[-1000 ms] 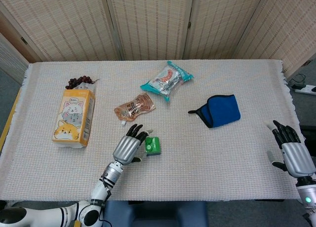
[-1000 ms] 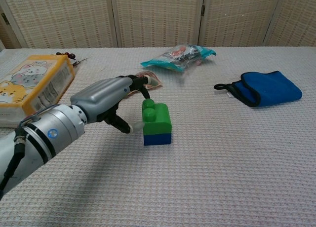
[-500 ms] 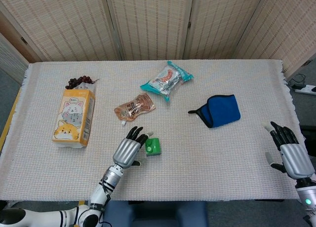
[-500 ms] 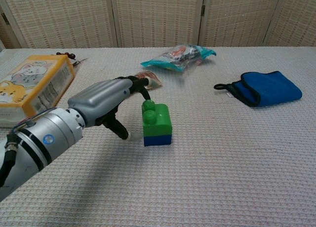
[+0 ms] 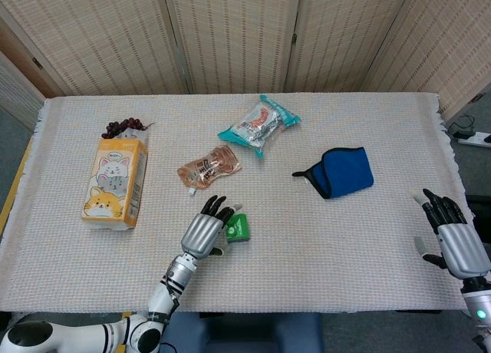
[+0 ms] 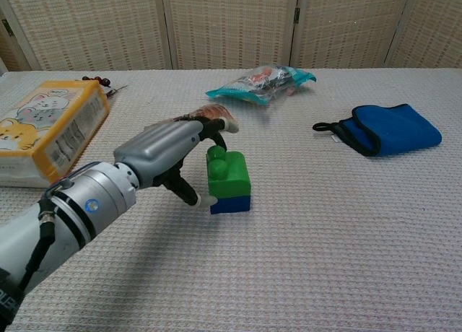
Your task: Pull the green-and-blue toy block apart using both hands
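**Left hand closing on the block; right hand far off**

Head view: the block point(image 5: 237, 228) sits near the table's point(image 5: 322, 245) front edge, the left hand point(image 5: 204, 232) beside it. The right hand point(image 5: 453, 242) hangs at the right edge, fingers spread, empty.

Chest view: fingers point(image 6: 214, 129) arch over the studs, the thumb at the blue base; a firm hold isn't evident. Best to seat the thumb and fingers on one colour only.

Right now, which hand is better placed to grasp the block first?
The left hand: its fingers already curl around the block. The right hand is open at the right table edge.
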`<act>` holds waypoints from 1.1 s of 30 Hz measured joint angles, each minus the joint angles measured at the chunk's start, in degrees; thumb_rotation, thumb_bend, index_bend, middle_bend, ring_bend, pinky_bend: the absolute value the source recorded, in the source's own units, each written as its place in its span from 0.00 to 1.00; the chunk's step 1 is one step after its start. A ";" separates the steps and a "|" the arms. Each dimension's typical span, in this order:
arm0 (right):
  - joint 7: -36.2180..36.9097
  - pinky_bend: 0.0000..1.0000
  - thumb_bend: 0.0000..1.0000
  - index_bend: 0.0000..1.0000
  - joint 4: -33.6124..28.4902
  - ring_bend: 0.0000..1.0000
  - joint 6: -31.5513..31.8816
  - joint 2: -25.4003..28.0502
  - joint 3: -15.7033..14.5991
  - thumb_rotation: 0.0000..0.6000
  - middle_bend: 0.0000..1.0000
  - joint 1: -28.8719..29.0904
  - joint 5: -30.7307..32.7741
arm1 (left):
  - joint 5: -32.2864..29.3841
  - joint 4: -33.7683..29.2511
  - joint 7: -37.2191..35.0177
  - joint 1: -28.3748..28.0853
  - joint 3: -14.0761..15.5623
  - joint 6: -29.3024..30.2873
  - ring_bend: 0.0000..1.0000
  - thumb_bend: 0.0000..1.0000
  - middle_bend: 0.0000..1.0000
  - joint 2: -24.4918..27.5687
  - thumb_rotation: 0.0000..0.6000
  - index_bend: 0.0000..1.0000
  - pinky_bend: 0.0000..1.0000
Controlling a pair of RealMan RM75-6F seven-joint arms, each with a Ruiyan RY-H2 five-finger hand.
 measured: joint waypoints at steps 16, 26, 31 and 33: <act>-0.93 0.00 0.50 0.00 0.16 0.00 -0.60 -0.53 0.02 1.00 0.00 0.32 0.42 | -0.76 1.91 -1.27 -0.60 -0.40 -0.52 0.22 0.25 0.48 -0.57 1.00 0.30 0.03; -0.93 0.00 0.50 0.00 0.00 0.00 -0.72 -0.49 -0.22 1.00 0.00 0.40 0.09 | -0.27 4.46 -2.47 0.16 -0.89 2.77 0.42 0.28 0.78 -2.47 1.00 0.62 0.17; -1.45 0.00 0.50 0.00 -0.10 0.00 -0.82 -0.68 -0.40 1.00 0.00 0.44 -0.11 | 0.17 4.03 -3.54 0.95 -1.14 4.66 0.47 0.34 0.88 -2.51 1.00 0.73 0.20; -1.60 0.00 0.50 0.00 -0.20 0.00 -0.78 -0.74 -0.49 1.00 0.00 0.46 -0.32 | 0.27 3.42 -3.78 1.22 -1.22 5.10 0.49 0.36 0.91 -2.29 1.00 0.76 0.22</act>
